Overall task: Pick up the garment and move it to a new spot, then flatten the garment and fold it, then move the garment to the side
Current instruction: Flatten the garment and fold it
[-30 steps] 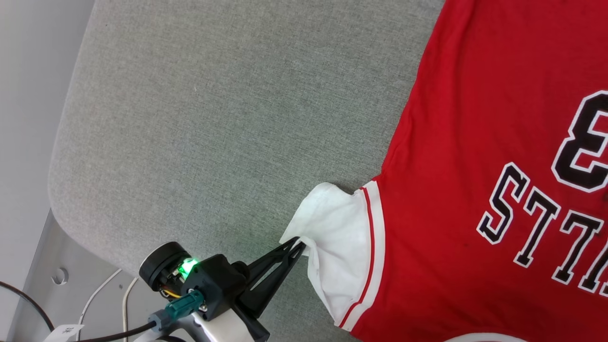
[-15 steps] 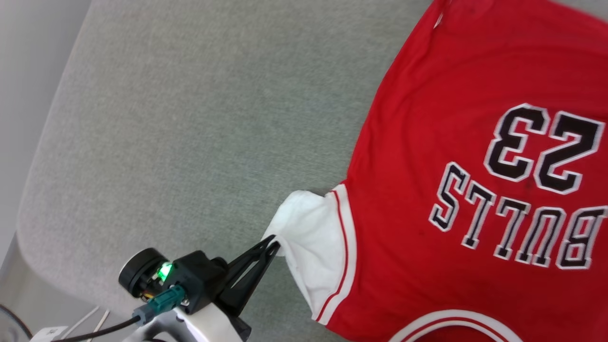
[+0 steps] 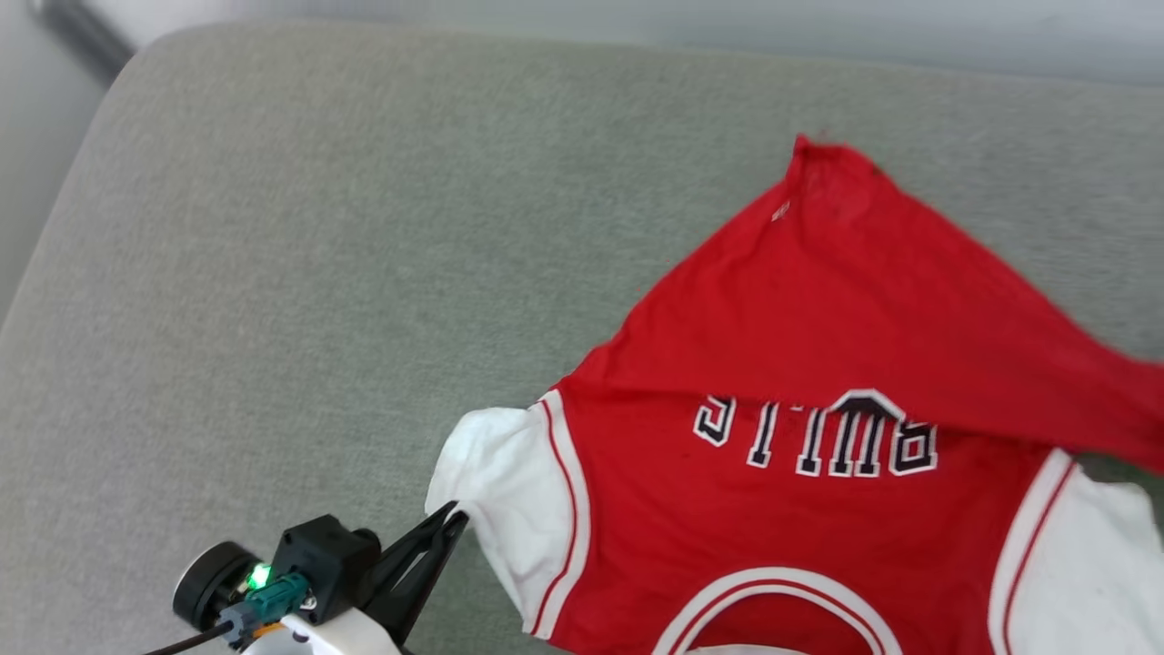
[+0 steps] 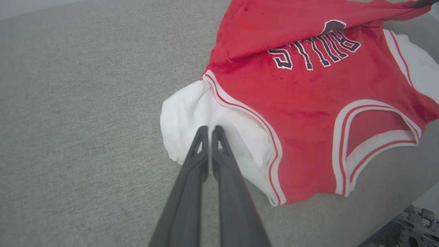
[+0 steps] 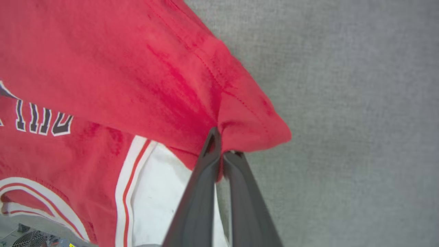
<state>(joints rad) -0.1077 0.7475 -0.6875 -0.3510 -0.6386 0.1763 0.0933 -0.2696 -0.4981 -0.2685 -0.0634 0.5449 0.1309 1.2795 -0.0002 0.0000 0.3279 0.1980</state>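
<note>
Folding is under way, by the look of it. The garment (image 3: 773, 491) lies front up on the grey cushion (image 3: 318, 273), spread from the centre of the head view toward 4 o'clock, with its collar (image 3: 773, 596) at 6 o'clock.

The left gripper (image 4: 208, 129), at 7 o'clock in the head view, has its fingers pressed together on the white sleeve (image 3: 496, 473). A crease of the cloth runs into the tips, so I judge it is pinching that sleeve. The right gripper (image 5: 219, 139) is likewise closed tight, nipping a corner of the red hem (image 5: 253, 127), which it holds up off the cushion.

The lower half of the garment is turned back over the front, peaking at 1 o'clock in the head view and slanting down toward 3 o'clock. It covers the top of the lettering (image 3: 818, 437) and whatever is printed beyond it.

**Done, as I judge it:**
- The pick-up and move to a new spot.
- The flattening, since the chest lies fairly smooth.

**Left to do:**
- Lay the turned-over half down squarely; it sits skewed, with only one corner lifted.
- Tuck in the sleeves.
- Finish the fold.
- Move the garment to the side.
</note>
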